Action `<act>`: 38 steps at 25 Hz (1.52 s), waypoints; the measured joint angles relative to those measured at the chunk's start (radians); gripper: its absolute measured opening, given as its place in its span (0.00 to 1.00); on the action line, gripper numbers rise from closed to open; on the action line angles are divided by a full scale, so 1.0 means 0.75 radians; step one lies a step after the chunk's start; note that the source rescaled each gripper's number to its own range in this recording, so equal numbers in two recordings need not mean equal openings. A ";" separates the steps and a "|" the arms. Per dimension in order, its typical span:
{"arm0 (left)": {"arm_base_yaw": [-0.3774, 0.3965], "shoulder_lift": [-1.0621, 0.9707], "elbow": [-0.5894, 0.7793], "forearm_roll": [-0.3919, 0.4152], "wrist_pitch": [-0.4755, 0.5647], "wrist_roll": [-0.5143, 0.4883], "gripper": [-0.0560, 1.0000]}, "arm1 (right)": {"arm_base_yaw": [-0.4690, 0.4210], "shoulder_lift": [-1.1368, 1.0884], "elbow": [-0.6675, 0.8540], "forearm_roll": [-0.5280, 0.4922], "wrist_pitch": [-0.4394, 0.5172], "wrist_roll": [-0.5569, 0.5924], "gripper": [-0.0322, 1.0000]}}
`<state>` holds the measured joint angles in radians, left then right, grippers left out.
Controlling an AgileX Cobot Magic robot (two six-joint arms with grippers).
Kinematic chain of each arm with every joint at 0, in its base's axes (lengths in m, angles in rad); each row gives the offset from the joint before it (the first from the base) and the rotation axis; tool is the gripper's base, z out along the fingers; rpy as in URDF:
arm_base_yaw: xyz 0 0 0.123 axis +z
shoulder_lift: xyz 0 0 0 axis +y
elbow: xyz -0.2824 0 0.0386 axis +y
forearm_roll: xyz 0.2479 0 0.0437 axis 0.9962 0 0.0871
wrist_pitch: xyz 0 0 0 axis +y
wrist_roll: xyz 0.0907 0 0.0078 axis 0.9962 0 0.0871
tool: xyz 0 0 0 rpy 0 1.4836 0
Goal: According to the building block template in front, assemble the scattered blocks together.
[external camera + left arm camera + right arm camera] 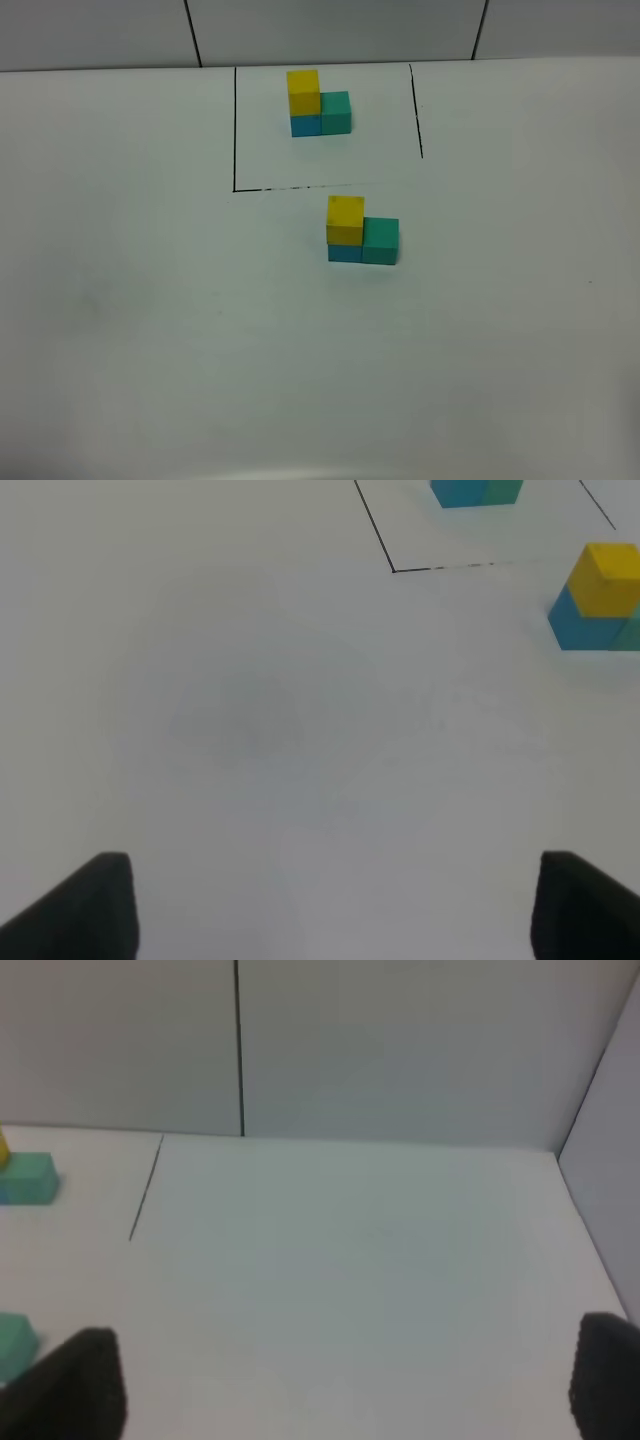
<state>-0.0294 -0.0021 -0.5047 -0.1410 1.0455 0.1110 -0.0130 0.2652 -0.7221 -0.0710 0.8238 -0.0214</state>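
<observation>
White and unmarked but for a thin black outline, the surface [150, 330] is backed by a pale panelled wall [330, 30]. Inside the outline, at the far middle, the template [319, 103] is seen: a yellow cube on a blue one, with a green cube touching alongside.

Just outside the near line of the outline, the three loose blocks [362, 230] are found already gathered. The yellow block [345, 219] is set on the blue block [344, 252], and the green block [380, 241] is placed against them on the same side as in the template. The arrangement is judged to match, so the assembly appears complete or nearly so.

Neither arm is caught by the high camera. The left hand [325, 905] is shown only as two dark fingertips set wide apart, with bare surface between them and nothing held. The right hand [345, 1380] is likewise spread wide and empty.

From the left hand, the built group lies ahead and off to the right side; from the right hand, an edge of the green block is visible close by on its left, with part of the template farther off. The right hand is therefore judged the nearer, should any nudging be required. No long axis is offered by the cubes; any approach would be governed by the flat faces of the group.
</observation>
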 joint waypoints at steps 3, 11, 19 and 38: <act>0.000 0.000 0.000 0.000 0.000 0.000 0.69 | 0.000 -0.145 0.045 -0.008 0.097 0.010 0.80; 0.000 0.000 0.000 0.000 0.000 0.000 0.69 | 0.044 -0.357 0.198 -0.024 0.251 0.080 0.77; 0.000 0.000 0.000 0.000 0.000 0.000 0.69 | 0.107 -0.363 0.284 -0.025 0.308 0.135 0.76; 0.000 0.000 0.000 0.000 0.000 0.000 0.69 | 0.107 -0.364 0.299 -0.024 0.333 0.140 0.76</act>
<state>-0.0294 -0.0021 -0.5047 -0.1410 1.0455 0.1110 0.0673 -0.0080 -0.4978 -0.0891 1.0735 0.0836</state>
